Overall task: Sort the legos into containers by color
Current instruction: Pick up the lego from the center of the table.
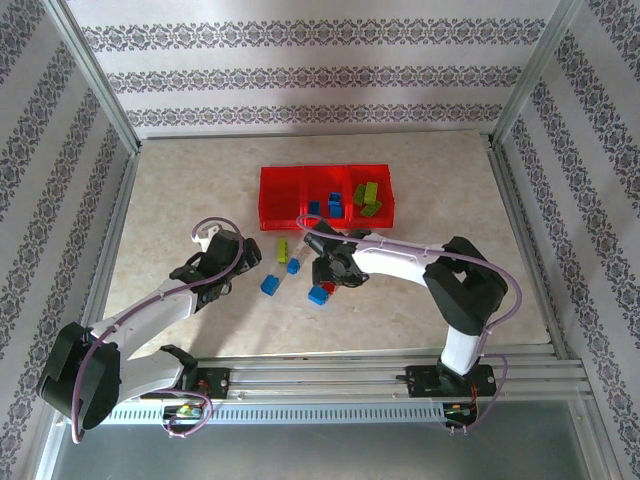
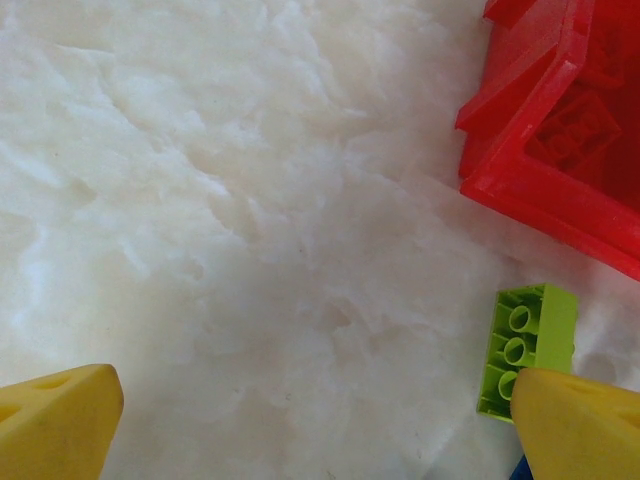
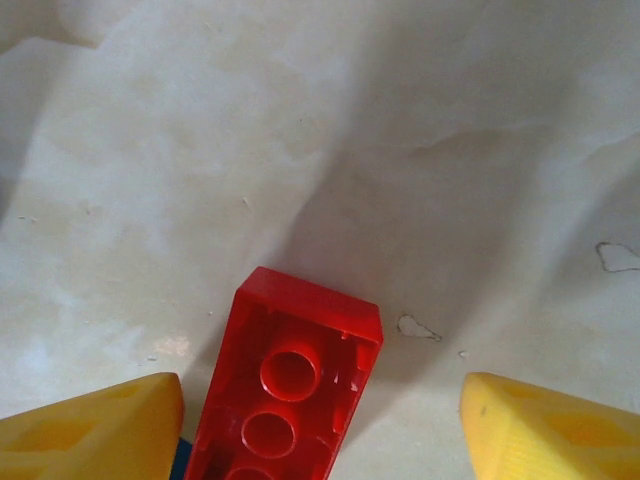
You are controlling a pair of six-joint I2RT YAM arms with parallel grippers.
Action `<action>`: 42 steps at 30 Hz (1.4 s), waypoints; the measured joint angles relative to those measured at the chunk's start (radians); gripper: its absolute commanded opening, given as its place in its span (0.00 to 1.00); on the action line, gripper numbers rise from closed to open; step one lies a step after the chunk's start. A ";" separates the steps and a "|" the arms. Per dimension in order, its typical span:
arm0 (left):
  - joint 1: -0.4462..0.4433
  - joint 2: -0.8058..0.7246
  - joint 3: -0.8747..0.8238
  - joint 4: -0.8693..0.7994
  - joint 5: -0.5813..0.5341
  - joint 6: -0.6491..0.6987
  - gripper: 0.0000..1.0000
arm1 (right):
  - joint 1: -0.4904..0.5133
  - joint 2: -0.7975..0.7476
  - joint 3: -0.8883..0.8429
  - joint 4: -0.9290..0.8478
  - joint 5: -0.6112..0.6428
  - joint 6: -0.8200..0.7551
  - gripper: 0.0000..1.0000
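Red lego lies hollow side up on the desk between the released right end effector's fingers, long axis running along them, just nearer than the containers.

The left arm and right arm share white links joined by black housings, with lavender cables looping alongside. Their fingertips are blunt yellow wedges.
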 measured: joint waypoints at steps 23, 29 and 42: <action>0.011 0.024 -0.001 0.024 0.031 0.000 1.00 | -0.001 0.021 0.003 0.002 -0.024 -0.014 0.28; 0.014 0.038 -0.001 0.042 0.041 0.004 1.00 | -0.001 0.021 0.009 0.002 -0.019 -0.037 0.25; 0.019 0.067 0.006 0.054 0.059 0.023 1.00 | -0.001 0.023 0.214 -0.013 0.030 -0.137 0.23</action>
